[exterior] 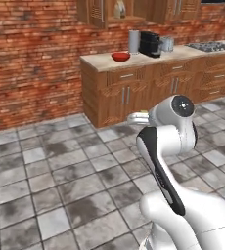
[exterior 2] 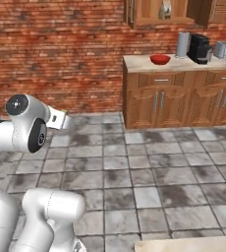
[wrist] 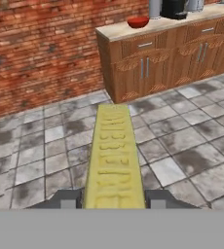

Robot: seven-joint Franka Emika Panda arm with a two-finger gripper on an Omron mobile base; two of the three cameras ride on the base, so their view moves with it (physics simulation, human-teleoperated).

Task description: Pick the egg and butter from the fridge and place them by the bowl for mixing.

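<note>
1. While the white arm (exterior: 168, 161) is bent over the grey tiled floor (exterior: 60, 171), a long red brick wall (exterior: 31, 63) is seen at the back of the room.
2. Brown wood cupboards (exterior 2: 183, 101) are set against that wall, and a pale counter (exterior 2: 139, 62) is laid on top of them.
3. More wood cupboards (exterior 2: 154, 12) are hung on the wall above the counter.
4. A black coffee machine (exterior 2: 199, 48) is stood on the counter, with a grey can (exterior 2: 183, 45) just beside it and a silver toaster (exterior 2: 223, 49) on its other side.
5. A stove top (exterior: 212, 46) is seen at the far end of the counter in the left base view.
6. The red bowl (exterior 2: 159, 59) is placed on the counter near its end, close to the grey can but not touching it.
7. The yellow butter (wrist: 114, 155) is held in the tool (wrist: 114, 200), well away from the bowl and high over the floor.
8. The tool is closed on the butter, with one dark finger (wrist: 67, 198) pressed on each long side.
9. The butter is pointed away from the hand, toward the counter.
</note>
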